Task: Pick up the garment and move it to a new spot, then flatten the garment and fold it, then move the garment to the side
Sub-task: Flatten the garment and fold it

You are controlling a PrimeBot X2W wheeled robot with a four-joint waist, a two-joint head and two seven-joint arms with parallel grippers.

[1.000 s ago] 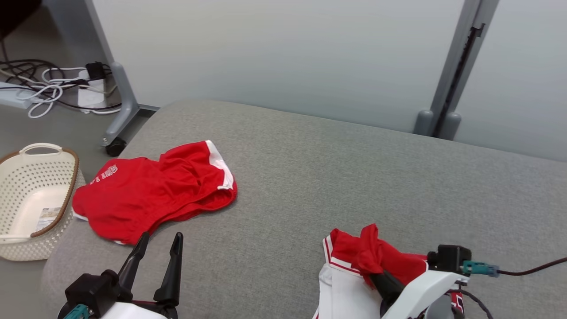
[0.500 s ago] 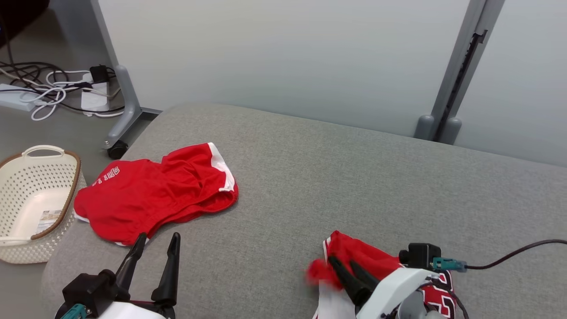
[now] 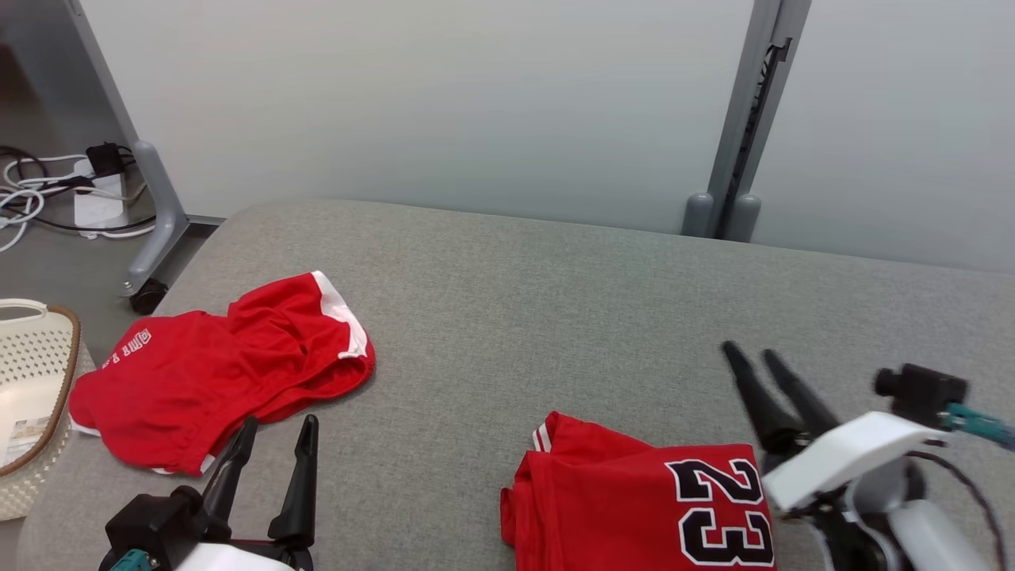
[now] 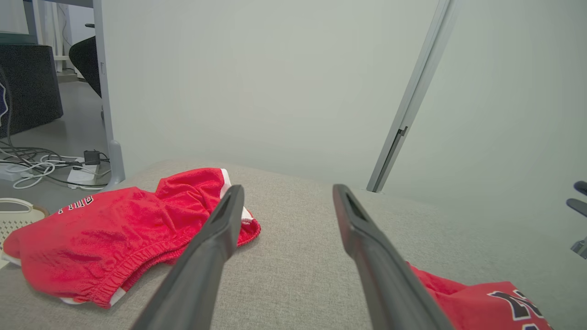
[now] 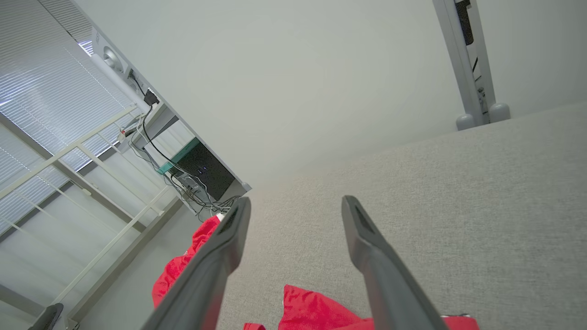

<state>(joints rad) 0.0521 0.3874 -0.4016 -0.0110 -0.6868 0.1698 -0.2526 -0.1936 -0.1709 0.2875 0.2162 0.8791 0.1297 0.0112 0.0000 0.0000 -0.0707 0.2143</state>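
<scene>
We are working over a broad grey woven cushion (image 3: 555,285) that is taking up most of the space ahead of us. The task's garment, a red jersey with the black number 23 (image 3: 626,507), is lying on the cushion's near edge, right of centre, and is running out of the bottom of the head view. Its number is facing up, and its left edge is bunching into soft folds. Well apart from it, at the cushion's left end, a pair of red shorts with white trim (image 3: 214,373) is sitting in a rumpled heap. Just beyond them a cream perforated plastic basket (image 3: 32,373) is standing on the floor.

The right gripper (image 3: 748,350) is hovering just beside the jersey's far right corner. Its jaws are standing apart with nothing between them, and its fingers are pointing away over bare cushion. The left gripper (image 3: 280,423) is waiting near the shorts' front edge, jaws likewise spread and empty.

We are judging that the jersey is now down in its spot and that folding is the step in hand. For the next move we are expecting to bring both grippers down onto it. We would need to pinch the bunched left edge and an opposite edge, then draw the cloth taut and smooth now that it is folded.
</scene>
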